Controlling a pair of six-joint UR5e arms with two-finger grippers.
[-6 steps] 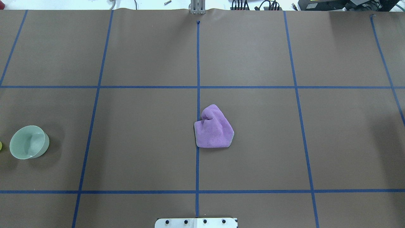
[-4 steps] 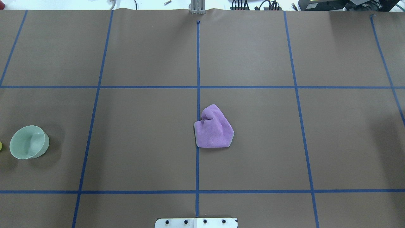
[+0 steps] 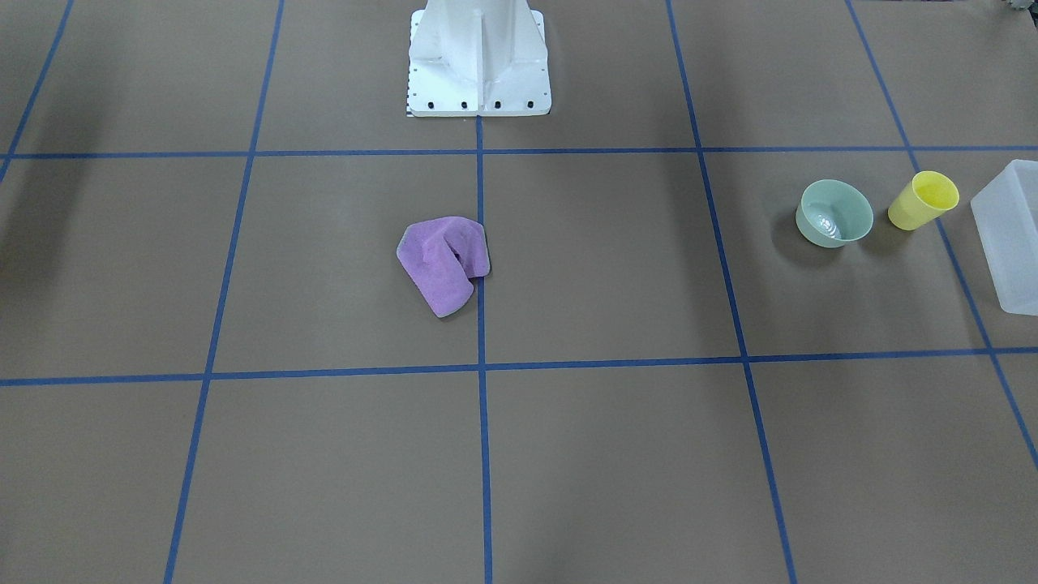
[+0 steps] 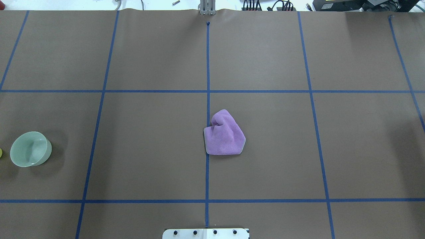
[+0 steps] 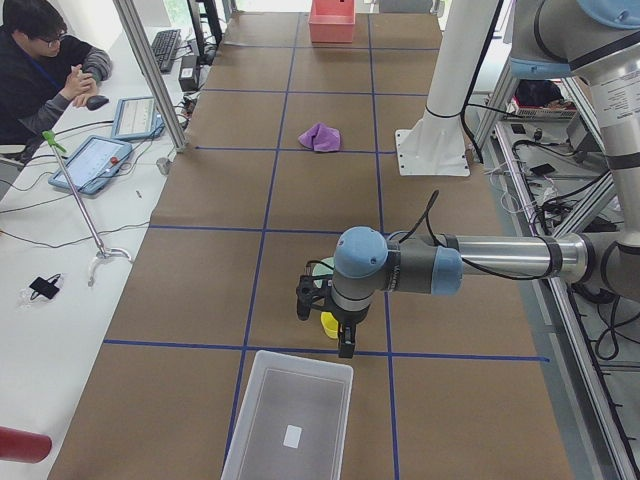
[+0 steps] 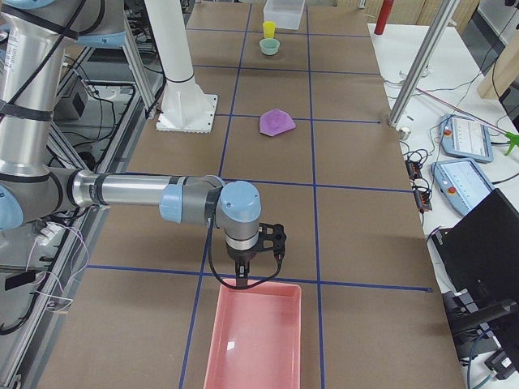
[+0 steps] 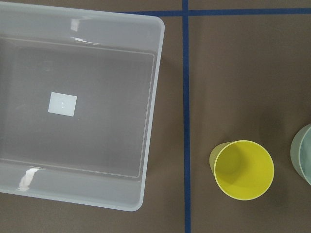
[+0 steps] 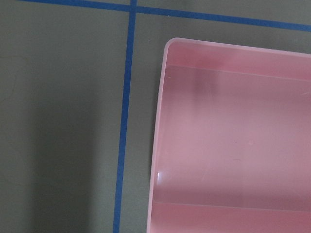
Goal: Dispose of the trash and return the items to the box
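— Grippers first: left gripper (image 5: 325, 326), wide or narrow?

— Can't tell. It shows only in the side view, hanging fingers-down off the near arm. Same w/ the right gripper (image 6: 259, 258): side view only, so no call on how its jaws stand.

— OK. Rest of it, biggest to smallest pls.

— Table (image 4: 149, 149): brown cover w/ a blue tape grid.
Box (image 7: 151, 97): frosted white tub, upright, at the table end on the robot's left. A small white label (image 7: 62, 103) sits on its floor. The left gripper hangs above the table just off the box's short wall, on the side toward mid-table, not over the box itself.

— And the other end?

— Pink tub (image 8: 233, 126), at the end on the robot's right. The right gripper hangs at its short rim, on the side facing mid-table.

— Smaller stuff?

— Cloth (image 4: 224, 134): purple, crumpled, mid-table. Its edge lies on the centre tape line, in front of the white robot base (image 3: 478, 57). Well apart from both grippers.
Bowl (image 3: 834, 213): mint green, upright, between cloth and cup, just beside the cup w/ a small gap.
Cup (image 7: 243, 170): yellow, upright, mouth up, between bowl and box, touching neither. A tape line runs between cup and box.

— Cup vs. gripper?

— In the side view the left gripper is about over the cup, above it and clear of it. The left wrist cam looks down w/ the box at left, the cup lower right and the bowl's rim at the right edge.
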